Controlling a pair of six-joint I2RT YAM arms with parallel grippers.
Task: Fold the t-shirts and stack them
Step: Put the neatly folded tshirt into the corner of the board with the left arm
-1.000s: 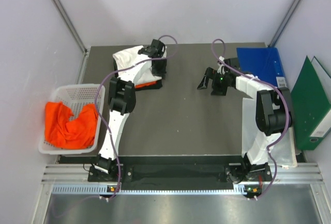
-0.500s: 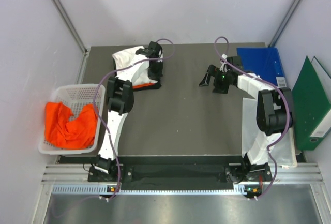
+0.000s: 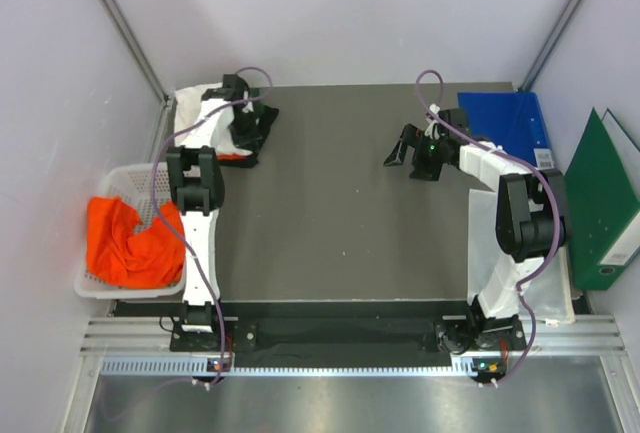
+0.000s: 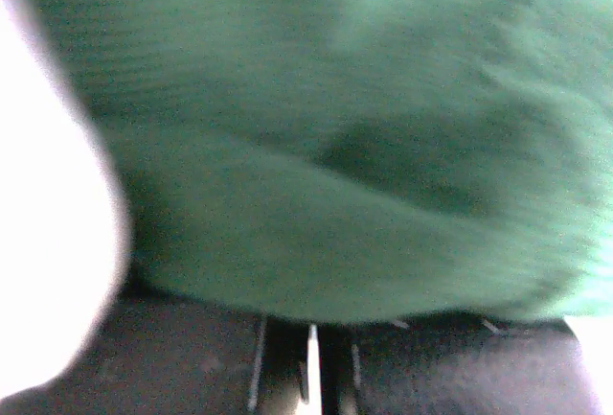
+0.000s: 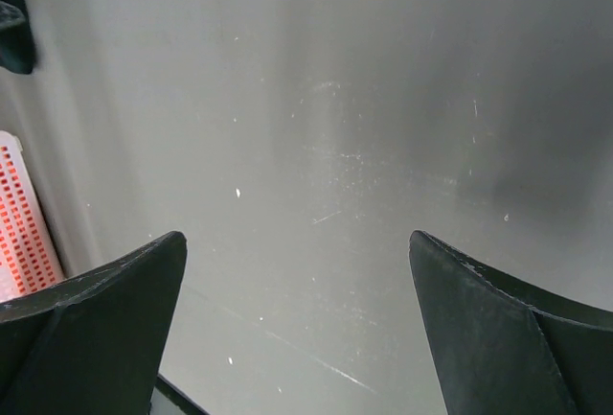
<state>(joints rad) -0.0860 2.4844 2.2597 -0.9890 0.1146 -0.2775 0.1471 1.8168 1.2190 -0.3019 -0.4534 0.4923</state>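
White cloth is lying bunched at the table's [image 3: 330, 223] far left corner. It is one white shirt [image 3: 198, 113], with dark cloth at its right side under the left claw [image 3: 250, 123]. An orange sliver [image 3: 230, 156] is showing at its near edge, seemingly a second shirt under it, though too little is showing to be sure. An orange heap [image 3: 130, 243] is sitting crumpled in the one basket [image 3: 140, 175], which is standing at the table's left edge, just nearer than the white shirt. How many shirts are making up that heap I cannot tell.

The left arm is reaching up the left side, its claw sitting over the white shirt's right part. In the left wrist view, blurred green cloth [image 4: 364, 147] is filling nearly the whole picture, with a white blur at the left. The shut fingers are showing at the bottom edge there, but whether this claw is gripping or merely resting I cannot tell.

The right claw [image 3: 398, 150] is hovering at the far right of the table, well apart from the shirts. Its fingers [image 5: 91, 319] are standing wide apart with nothing between them but bare grey table.

Two folders are on the right: a blue one [image 3: 505, 118] flat at the far right corner, just beside the right arm, and a green one [image 3: 605, 203] off the table's right edge.
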